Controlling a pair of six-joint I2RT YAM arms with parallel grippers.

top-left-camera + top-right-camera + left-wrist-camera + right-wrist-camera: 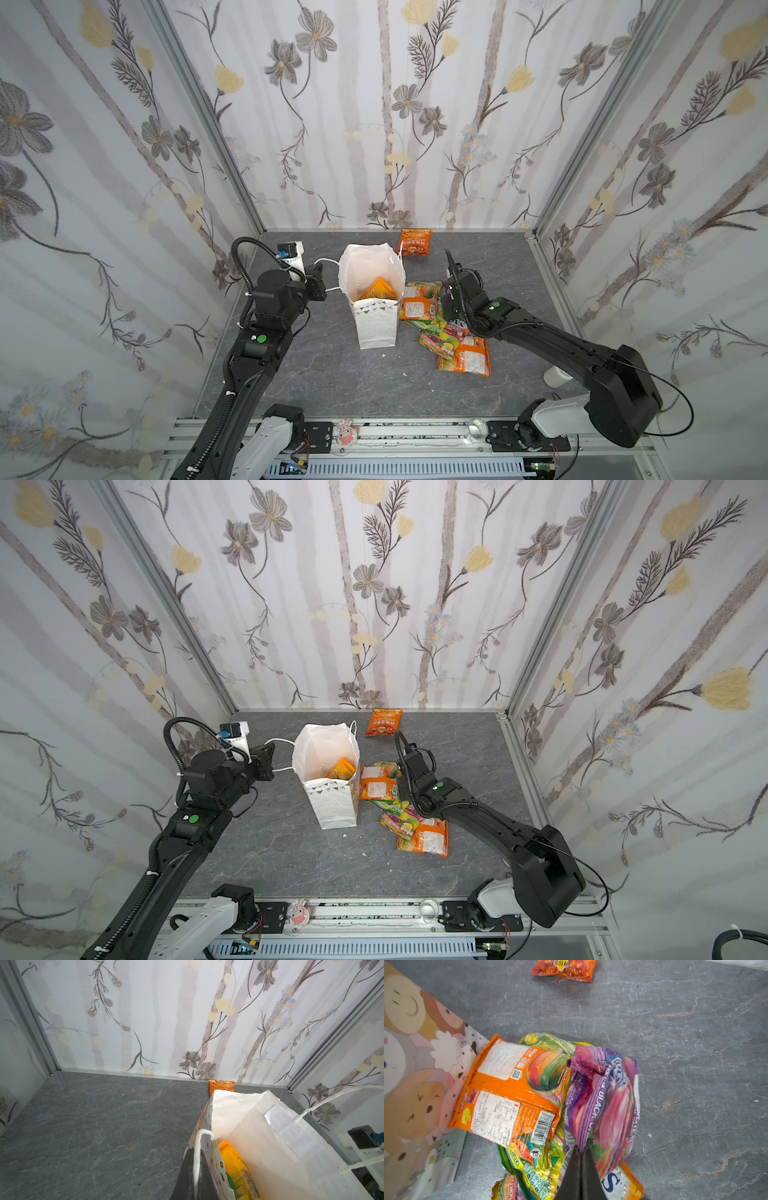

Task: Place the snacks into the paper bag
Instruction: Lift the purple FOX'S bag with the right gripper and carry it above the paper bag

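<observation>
The white paper bag [376, 328] [334, 808] stands open mid-table with an orange-yellow snack packet [379, 289] [230, 1155] inside. My left gripper [324, 289] [197, 1169] is shut on the bag's white cord handle [200, 1136] at the bag's left rim. Right of the bag lies a pile of snacks: an orange packet [419, 305] [508, 1095] leaning on the bag, green-yellow packets [436, 332] [537, 1163] and another orange one [469, 357]. My right gripper [448, 297] [581, 1147] is shut on the purple-pink packet [608, 1105] atop the pile. A lone orange packet [414, 242] [564, 969] lies by the back wall.
Floral walls enclose the grey table [332, 374] on three sides. A white bottle [557, 376] stands by the right arm. A small red-pink flat object [347, 432] and a clear round piece [476, 430] sit on the front rail. A white device [291, 253] is at the back left.
</observation>
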